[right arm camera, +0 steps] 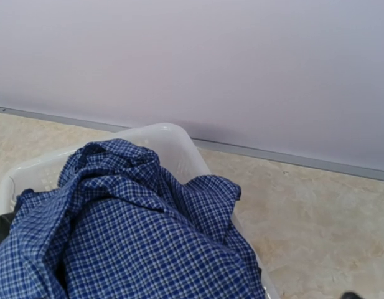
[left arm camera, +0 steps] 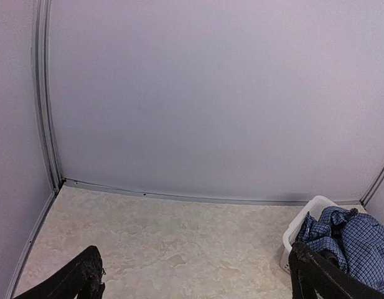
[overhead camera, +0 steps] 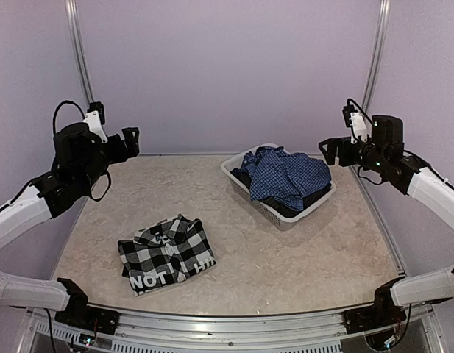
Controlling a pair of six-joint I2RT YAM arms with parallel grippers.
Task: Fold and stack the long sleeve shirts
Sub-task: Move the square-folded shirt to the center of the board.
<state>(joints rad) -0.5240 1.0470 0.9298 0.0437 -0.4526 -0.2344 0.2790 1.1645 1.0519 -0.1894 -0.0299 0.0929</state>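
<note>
Counting one folded, one to go

Looking down from above, I've got the black-and-white plaid shirt [overhead camera: 166,254] lying on the near left of the table [overhead camera: 300,250]. It's squared into a compact folded bundle, collar toward the far side and white block letters along its near edge. I'd call that one done. The blue checked shirt [overhead camera: 285,175] is another story: it's heaped in the white basket [overhead camera: 250,195] at the far right, rumpled, spilling over the rim, not yet folded. Something dark sits under it; I can't tell what. So roughly halfway by my reckoning: the blue one needs lifting out, folding and stacking on the plaid. Left gripper [overhead camera: 128,143] hovers high over the far left, fingers spread wide, empty. Right gripper [overhead camera: 330,151] hangs just right of the basket, likewise wide apart, holding nothing.
</note>
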